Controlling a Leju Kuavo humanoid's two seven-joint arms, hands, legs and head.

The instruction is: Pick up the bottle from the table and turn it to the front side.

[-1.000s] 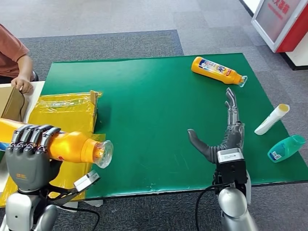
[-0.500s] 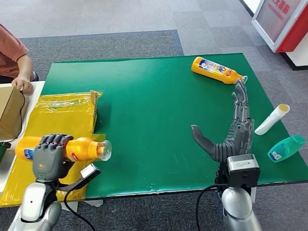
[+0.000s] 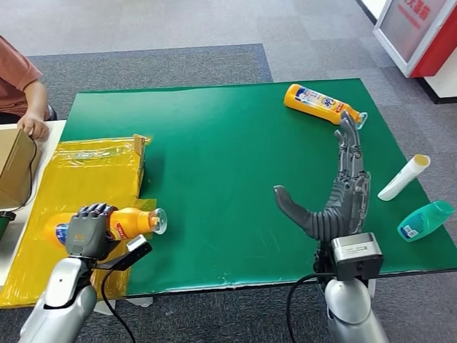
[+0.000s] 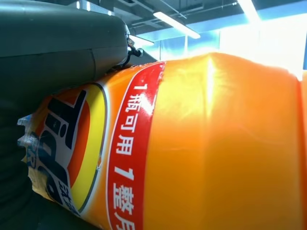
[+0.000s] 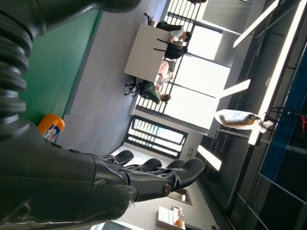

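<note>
My left hand (image 3: 88, 231) grips an orange bottle (image 3: 132, 221) lying level over the yellow bag at the table's near left, its clear cap pointing right. Up close the orange bottle (image 4: 203, 143) shows a red band with white characters and a round blue and yellow logo. My right hand (image 3: 339, 194) hovers open over the green table (image 3: 226, 164), fingers straight and pointing away, thumb spread to the left. Its fingertips (image 3: 348, 128) reach close to a second orange bottle (image 3: 319, 103) lying on its side at the far right; that second orange bottle's base (image 5: 51, 127) peeks past my right hand (image 5: 108, 177).
A yellow plastic bag (image 3: 86, 179) covers the table's left end. A white tube (image 3: 404, 176) and a teal bottle (image 3: 425, 219) lie near the right edge. A person's hand (image 3: 33, 126) rests on a cardboard box (image 3: 16, 166) at far left. A red and white stand (image 3: 425, 36) is beyond.
My left hand has lowered with the orange bottle toward the yellow bag. My right hand moved forward toward the far bottle, then shifted slightly left.
</note>
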